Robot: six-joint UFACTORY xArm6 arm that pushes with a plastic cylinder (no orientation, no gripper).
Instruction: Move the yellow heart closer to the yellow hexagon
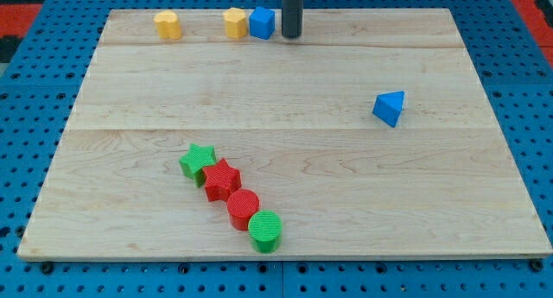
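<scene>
Yellow heart (168, 25) near board's (285, 82) top-left edge; yellow hexagon (234, 22) to its right, apart, touching blue cube (262, 22). Rod tip (291, 36) just right of cube. No gripper fitted.

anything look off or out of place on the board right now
Nothing stands out. All blocks sit flat on the wooden board: two yellow blocks and a blue cube along the view's top edge, my tip just right of the cube, none toppled or hanging off.
</scene>
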